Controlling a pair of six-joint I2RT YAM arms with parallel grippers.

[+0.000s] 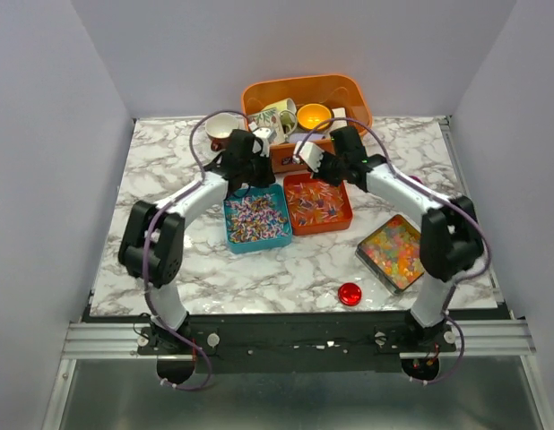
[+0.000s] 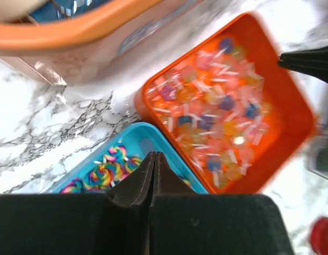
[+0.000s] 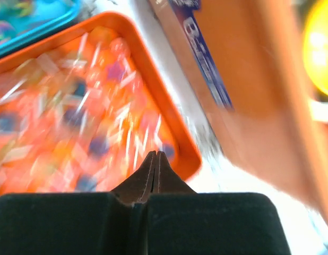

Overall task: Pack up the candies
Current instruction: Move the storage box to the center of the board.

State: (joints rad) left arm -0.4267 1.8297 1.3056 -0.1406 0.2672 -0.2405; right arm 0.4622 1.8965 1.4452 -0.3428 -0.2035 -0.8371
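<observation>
Marble table (image 1: 186,277) from above: the left pincer (image 1: 252,179) hangs over the blue tray (image 1: 229,228) of candies (image 1: 256,219), the right pincer (image 1: 331,172) over the orange tray (image 1: 350,210); jelly beads (image 1: 393,251) lie well right of it. Left wrist: tips pressed together, empty, swirled sweets (image 2: 108,172) just below. Right wrist: likewise pressed together, wrapped pieces (image 3: 74,122) beneath. By the look of it, no candy is packed yet.

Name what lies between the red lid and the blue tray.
Nothing. The top external view shows only bare marble table between the red lid and the blue tray.
</observation>
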